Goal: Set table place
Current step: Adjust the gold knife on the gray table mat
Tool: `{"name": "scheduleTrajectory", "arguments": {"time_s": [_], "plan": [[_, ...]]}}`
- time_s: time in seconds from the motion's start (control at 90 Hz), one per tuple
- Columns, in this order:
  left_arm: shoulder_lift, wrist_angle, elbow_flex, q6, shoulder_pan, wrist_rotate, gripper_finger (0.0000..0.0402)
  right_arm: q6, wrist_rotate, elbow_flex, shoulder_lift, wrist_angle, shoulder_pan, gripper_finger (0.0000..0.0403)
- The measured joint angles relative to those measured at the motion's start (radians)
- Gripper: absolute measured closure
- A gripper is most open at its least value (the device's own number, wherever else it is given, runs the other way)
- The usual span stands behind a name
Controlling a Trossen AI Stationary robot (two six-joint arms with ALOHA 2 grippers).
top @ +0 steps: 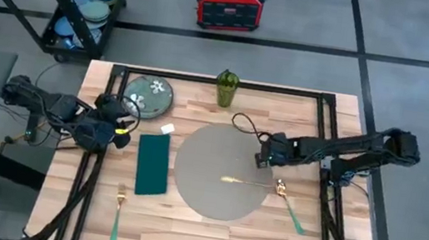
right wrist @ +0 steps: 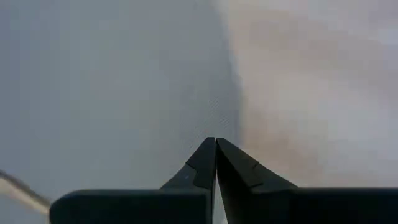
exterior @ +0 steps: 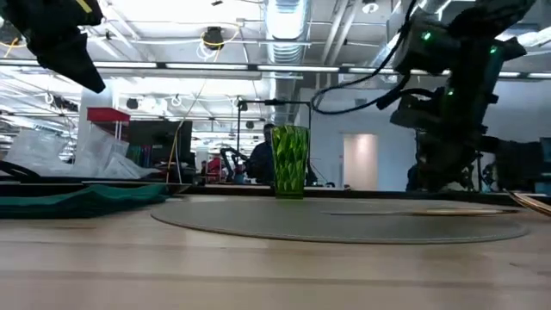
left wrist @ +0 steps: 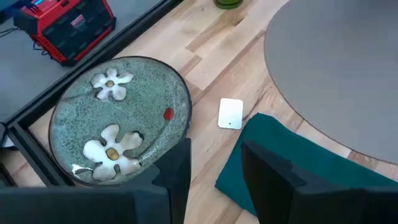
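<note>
One round grey placemat point(top: 220, 171), lying flat near the middle of the table point(top: 182, 233), somewhat toward the right arm's side. Being round, no long axis and no pointing direction to tell.

On the placemat, one thin gold piece of cutlery point(top: 233, 180), of a kind not possible to tell, with its long axis running from side to side of the table. Just beside the placemat's rim on the right side, one spoon point(top: 290, 205) with gold bowl and teal handle, lying diagonally, bowl toward the placemat and handle pointing away toward the near right corner.

Above the placemat's right edge, the right gripper point(top: 260, 157), with its two fingers point(right wrist: 205, 163) pressed together and pinching nothing.

On the other side of the placemat, close to its rim, one dark teal napkin point(top: 153, 163), long axis running from the far edge to the near edge. At its far corner, one small white card point(top: 167, 129). Nearer the front edge, one fork point(top: 117, 211) with teal handle, roughly parallel to the napkin.

Behind the napkin, one green floral plate point(top: 149, 96). By the far edge, one green glass point(top: 226, 88), standing upright.

Between plate and napkin, raised above the wood, the left gripper point(top: 121, 135), fingers point(left wrist: 177, 171) spread apart and empty.

Beyond the table, on the floor, one red box point(top: 229, 4) and one black cart point(top: 88, 1).
</note>
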Motion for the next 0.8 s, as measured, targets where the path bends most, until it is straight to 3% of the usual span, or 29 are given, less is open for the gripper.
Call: {"name": "scheduleTrajectory", "arguments": {"time_s": [0.3,0.656,0.8], "plan": [[0.000,0.001,0.000,-0.041,0.000,-0.042,0.0279,0.202,0.024,-0.036,0.012,-0.085,0.165,0.0403],[0.000,0.001,0.000,-0.093,0.000,-0.062,0.0279,0.104,0.056,-0.040,0.011,-0.007,0.075,0.0403],[0.000,0.001,0.000,-0.092,0.000,-0.062,0.0279,0.109,0.036,-0.039,0.011,-0.010,0.092,0.0403]]}}
